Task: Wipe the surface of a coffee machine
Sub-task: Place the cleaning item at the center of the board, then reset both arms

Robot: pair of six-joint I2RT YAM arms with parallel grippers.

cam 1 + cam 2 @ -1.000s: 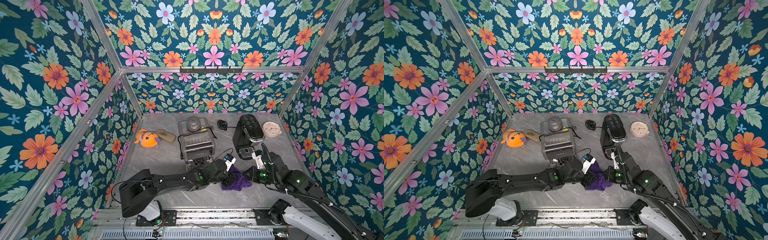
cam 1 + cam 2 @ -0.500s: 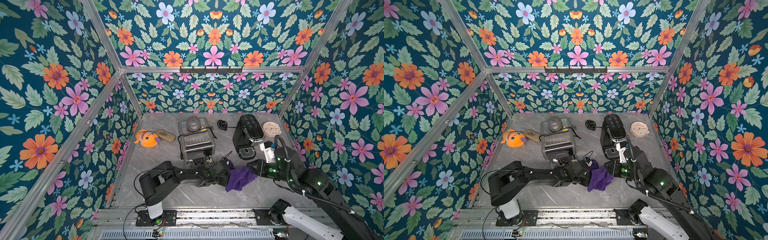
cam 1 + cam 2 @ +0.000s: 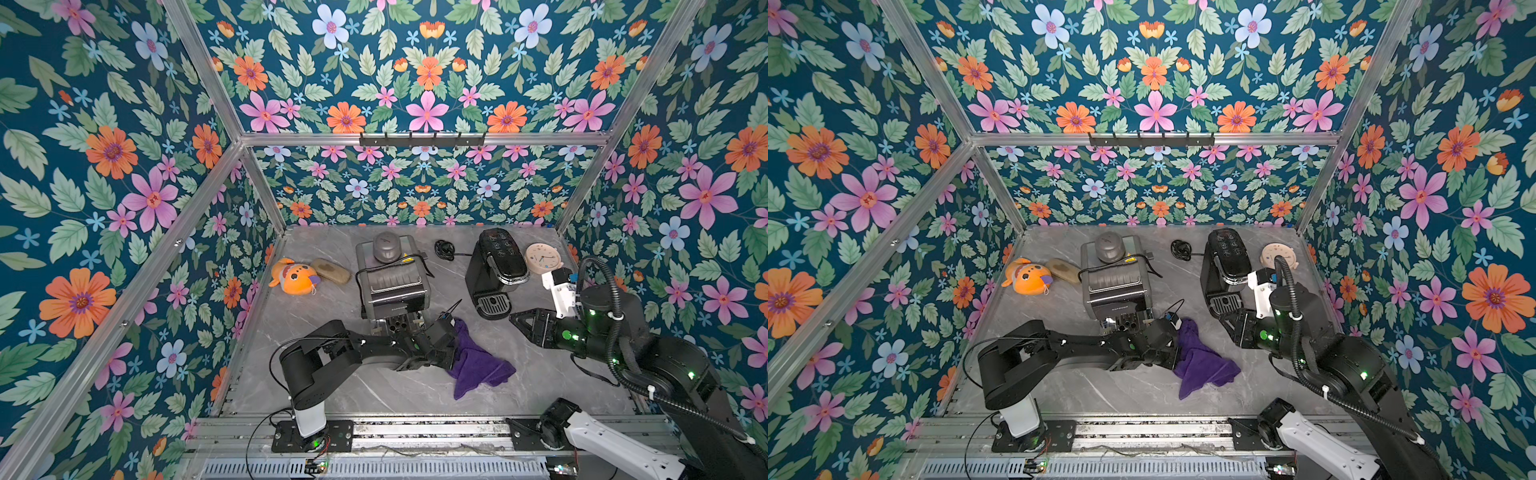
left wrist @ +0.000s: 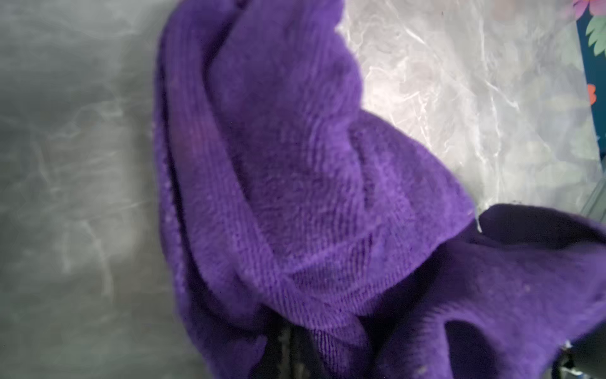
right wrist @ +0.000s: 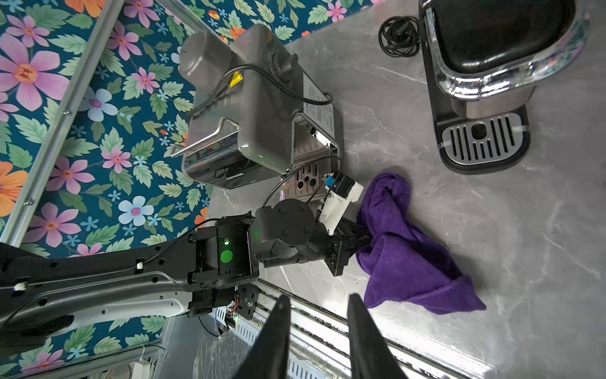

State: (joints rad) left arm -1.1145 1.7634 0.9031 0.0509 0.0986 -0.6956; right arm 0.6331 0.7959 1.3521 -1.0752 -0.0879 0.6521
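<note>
Left end effector (image 5: 360, 238) clenched on purple cloth (image 3: 478, 365) — tips buried in folds. Cloth on desk (image 3: 540, 386), centre, just near side of silver coffee machine (image 3: 392, 282). Right end effector (image 5: 318, 297) parted, empty.

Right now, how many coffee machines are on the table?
2: the silver coffee machine mid-table, behind the purple cloth, and the black coffee machine next to the round clock. None appears hidden.
</note>
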